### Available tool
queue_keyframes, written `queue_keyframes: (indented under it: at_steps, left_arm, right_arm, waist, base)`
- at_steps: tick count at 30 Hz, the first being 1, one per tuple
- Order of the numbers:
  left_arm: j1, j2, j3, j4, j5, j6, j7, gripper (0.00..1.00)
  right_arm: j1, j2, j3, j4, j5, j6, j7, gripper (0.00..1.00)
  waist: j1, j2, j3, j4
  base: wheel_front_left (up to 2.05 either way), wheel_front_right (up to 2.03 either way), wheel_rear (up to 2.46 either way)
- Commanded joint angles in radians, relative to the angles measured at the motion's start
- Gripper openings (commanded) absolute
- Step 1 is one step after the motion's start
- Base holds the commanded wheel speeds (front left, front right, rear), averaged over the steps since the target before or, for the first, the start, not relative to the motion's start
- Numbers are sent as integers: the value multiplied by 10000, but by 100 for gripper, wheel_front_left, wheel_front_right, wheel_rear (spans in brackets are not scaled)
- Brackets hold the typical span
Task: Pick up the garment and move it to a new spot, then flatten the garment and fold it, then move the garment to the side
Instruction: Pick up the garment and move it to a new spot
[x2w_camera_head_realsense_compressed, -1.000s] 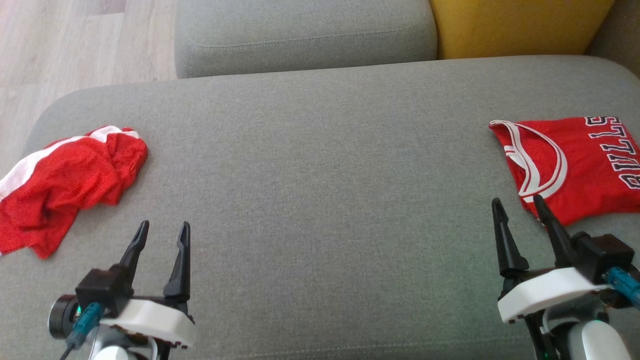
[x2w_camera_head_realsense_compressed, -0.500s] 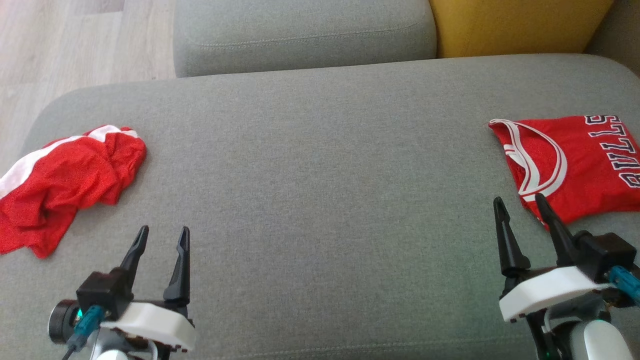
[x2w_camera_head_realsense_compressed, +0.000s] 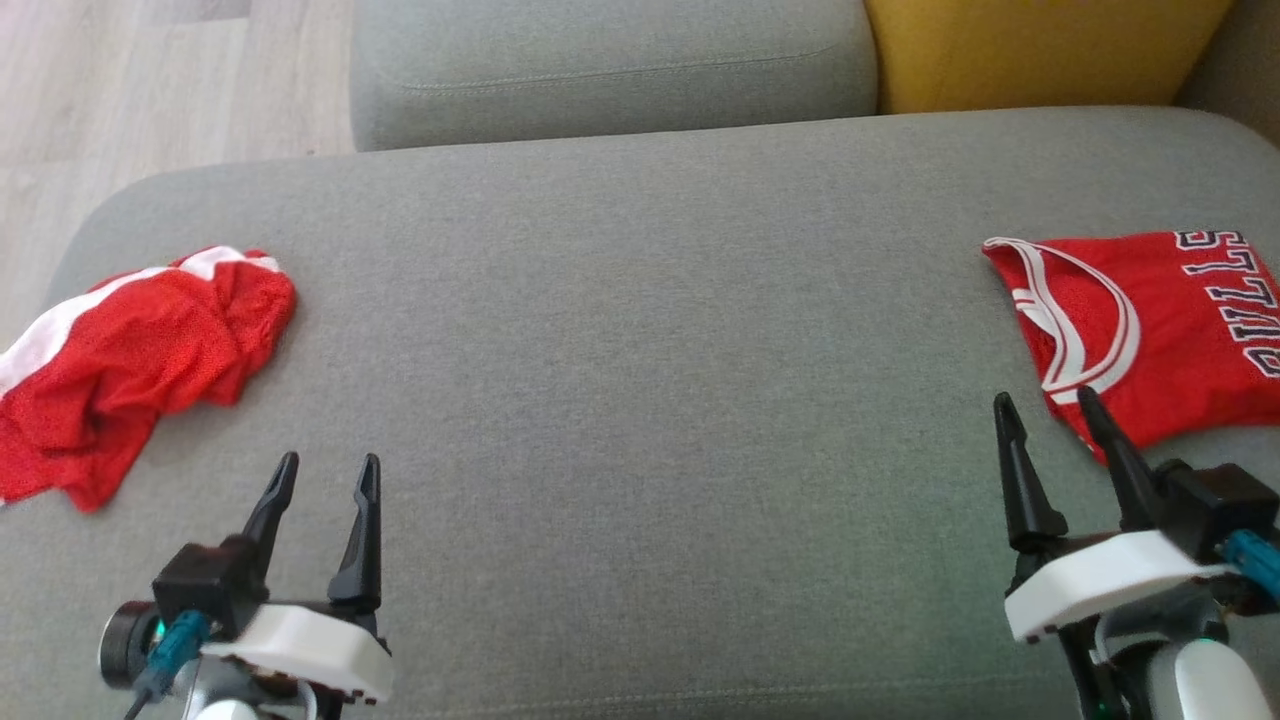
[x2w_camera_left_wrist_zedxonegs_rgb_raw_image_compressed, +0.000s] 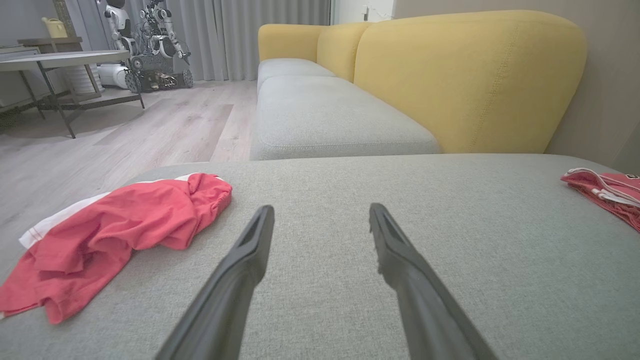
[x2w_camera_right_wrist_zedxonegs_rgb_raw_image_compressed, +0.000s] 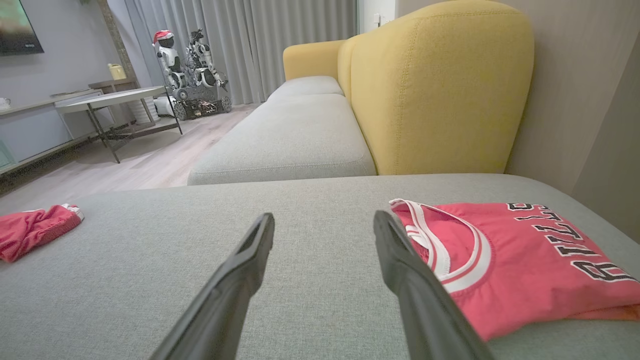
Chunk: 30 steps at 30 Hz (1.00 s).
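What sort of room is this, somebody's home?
It looks like a living room, perhaps a staged one: a grey sofa with yellow backrests, long grey curtains and a wooden floor. The other robots parked by the curtains hint at a lab or showroom rather than a home.

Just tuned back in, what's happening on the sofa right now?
Nothing is being held. The left gripper and the right gripper both hang open above the grey sofa cushion. A crumpled red garment lies to the left of the left gripper, untouched. A folded red jersey lies flat at the right, close beside the right gripper.
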Motion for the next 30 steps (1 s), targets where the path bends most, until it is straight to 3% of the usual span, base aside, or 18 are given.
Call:
queue_keyframes:
  at_steps: [1,18,30]
  left_arm:
    - [-520,218,344,-291,-62,51,-49,100]
    - [-1104,-90,160,119,-81,-26,-278,100]
    - [-1028,-3,264,85,-82,-3,-364,100]
  right_arm:
    - [-169,-32,167,-433,-35,-9,31,100]
    - [150,-32,155,-872,71,-9,139,100]
    - [121,-32,242,-817,132,-9,164,100]
  waist:
    - [1,-1,-3,100]
    - [1,-1,-262,2875]
    - [1,-1,-354,3467]
  base:
    - [0,0,0]
    - [0,0,0]
    - [0,0,0]
